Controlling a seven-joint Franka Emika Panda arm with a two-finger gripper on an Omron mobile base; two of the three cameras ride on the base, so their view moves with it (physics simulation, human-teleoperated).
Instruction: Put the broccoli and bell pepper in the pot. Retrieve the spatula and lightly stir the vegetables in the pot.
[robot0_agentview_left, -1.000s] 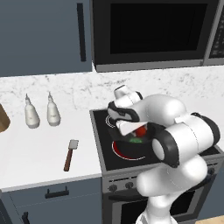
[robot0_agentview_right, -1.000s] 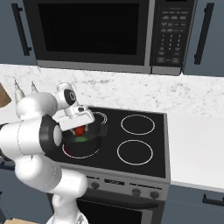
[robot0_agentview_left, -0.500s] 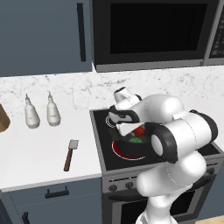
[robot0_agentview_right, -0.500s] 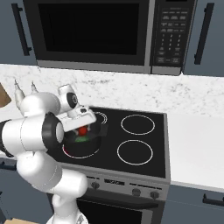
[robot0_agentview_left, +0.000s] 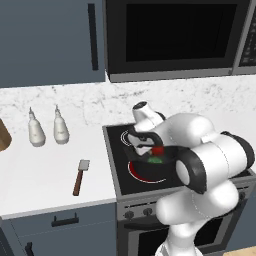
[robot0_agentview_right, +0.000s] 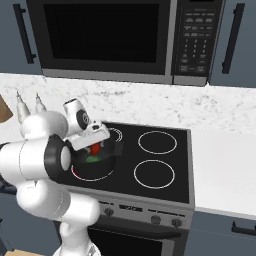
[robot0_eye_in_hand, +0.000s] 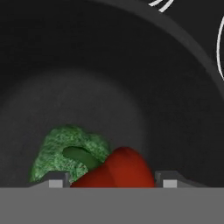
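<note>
With the bell pepper low in the hand view between the parted fingertips — beside the broccoli inside the pot — the gripper should finish letting go and lift straight up, then fetch the spatula at left of the left base view.

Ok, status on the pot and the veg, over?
End effector over the pot, pepper between its fingertips. Broccoli in the pot beside it. Spatula on the counter, untouched. Nothing in the way.
</note>
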